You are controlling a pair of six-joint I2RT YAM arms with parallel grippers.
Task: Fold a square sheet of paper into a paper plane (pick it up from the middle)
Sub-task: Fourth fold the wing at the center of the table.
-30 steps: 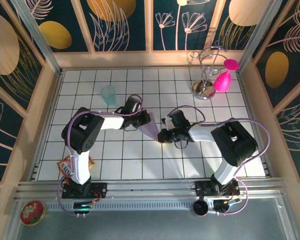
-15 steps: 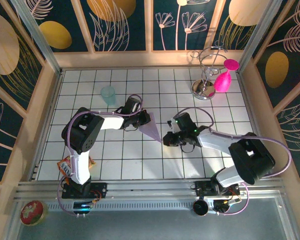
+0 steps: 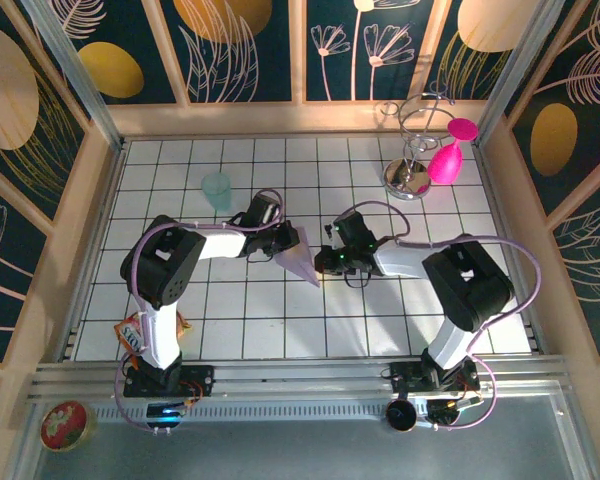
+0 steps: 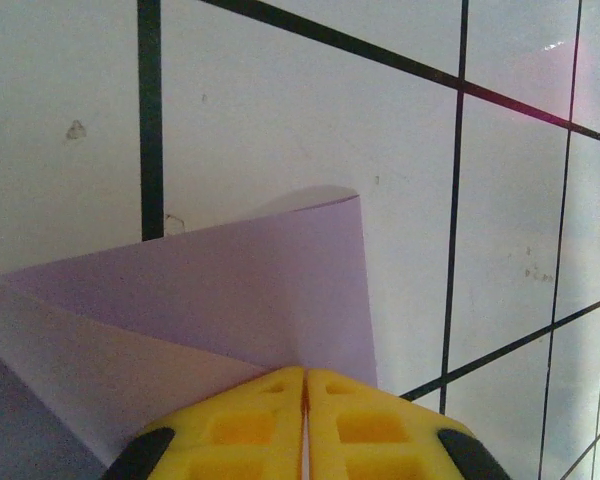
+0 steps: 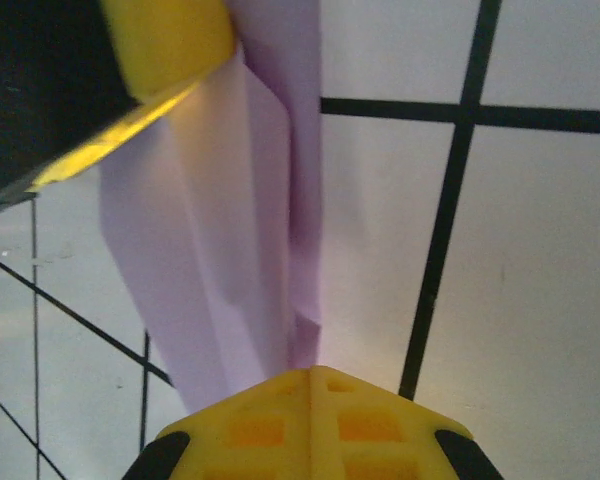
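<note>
1. The thin, pale lilac paper sheet [image 3: 302, 258], folded into a narrow pointed wedge, lies near the middle of the white tiled table [image 3: 250, 320]. It spans the gap between the two grippers, and in the overhead view its sharp tip points toward 5 o'clock.
2. The left gripper [image 3: 284, 243] is at the 10 o'clock end of the paper sheet. In the left wrist view its yellow fingertips [image 4: 240, 425] are pressed together with no gap. The folded paper runs straight into the seam between them, so the jaws are clamped on the wide end.
3. The right gripper [image 3: 326, 262] meets the paper sheet from 3 o'clock. In the right wrist view its yellow fingertips [image 5: 250, 430] are also closed tight. The creased, narrowing end of the paper passes beneath them, left of their seam, so that end is not pinched.
4. In that same view a yellow finger [image 5: 170, 40] of the left gripper sits at 11 o'clock, on the far end of the paper.
5. The left wrist view shows overlapping flaps, with a free corner at 1 o'clock casting a soft shadow on the tile. Whether the underside of the paper sheet touches the table cannot be told.
6. A translucent teal cup [image 3: 216, 189] stands at 11 o'clock from the left gripper, well apart from it.
7. A chrome wire stand [image 3: 408, 178] occupies the table's 1 o'clock corner, with a pink balloon-like bulb [image 3: 444, 163] against its right side.
8. An orange snack packet [image 3: 130, 330] lies beside the left arm at 7 o'clock.
</note>
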